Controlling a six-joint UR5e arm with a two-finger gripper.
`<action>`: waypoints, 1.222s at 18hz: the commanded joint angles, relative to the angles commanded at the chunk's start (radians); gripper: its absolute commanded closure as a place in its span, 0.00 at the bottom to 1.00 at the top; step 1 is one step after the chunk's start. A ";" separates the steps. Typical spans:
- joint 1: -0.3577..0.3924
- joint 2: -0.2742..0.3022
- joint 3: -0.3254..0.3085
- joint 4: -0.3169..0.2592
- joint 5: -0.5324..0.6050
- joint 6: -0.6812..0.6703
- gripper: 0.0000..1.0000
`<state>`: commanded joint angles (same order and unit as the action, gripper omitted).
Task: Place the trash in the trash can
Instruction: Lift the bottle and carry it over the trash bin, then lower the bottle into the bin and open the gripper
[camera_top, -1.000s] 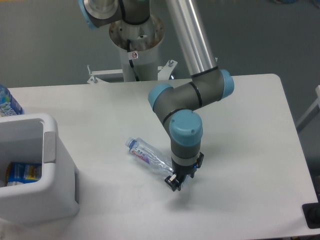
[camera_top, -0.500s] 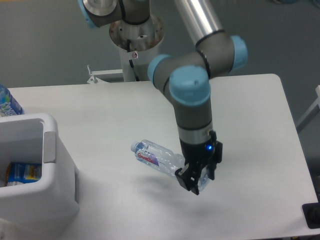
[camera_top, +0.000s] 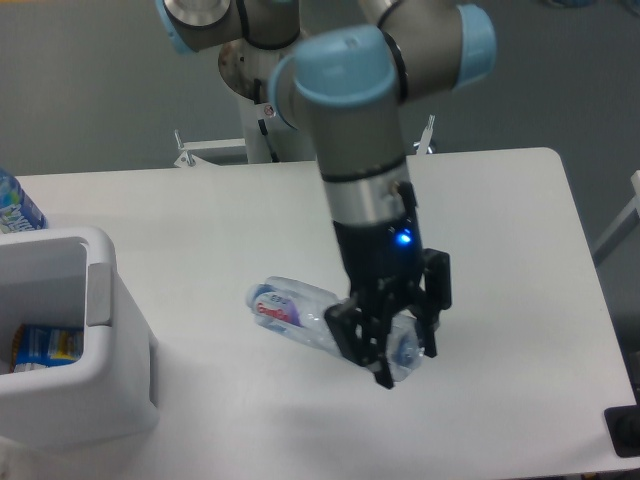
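Note:
A crushed clear plastic bottle (camera_top: 290, 312) with a red-purple label hangs above the white table, lying roughly level with its cap end pointing left. My gripper (camera_top: 393, 356) is shut on the bottle's right end, well above the tabletop. The white trash can (camera_top: 70, 340) stands at the left front edge. Inside it lies the blue-and-orange snack wrapper (camera_top: 45, 346). The bottle is well to the right of the can.
A blue-labelled item (camera_top: 15, 205) peeks in at the left edge behind the trash can. The arm's base column (camera_top: 272, 100) rises behind the table's back edge. A dark object (camera_top: 623, 430) sits at the lower right corner.
My gripper has risen off the table with the bottle held in it. The arm has swung up and closer to the camera, and the bottle has come off the surface.

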<state>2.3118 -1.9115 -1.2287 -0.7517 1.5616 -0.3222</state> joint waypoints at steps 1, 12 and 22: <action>-0.006 0.014 0.002 0.006 0.002 0.000 0.40; -0.207 0.065 0.008 0.043 0.002 0.014 0.40; -0.331 -0.023 0.008 0.044 0.003 0.057 0.40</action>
<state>1.9804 -1.9342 -1.2211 -0.7072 1.5646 -0.2654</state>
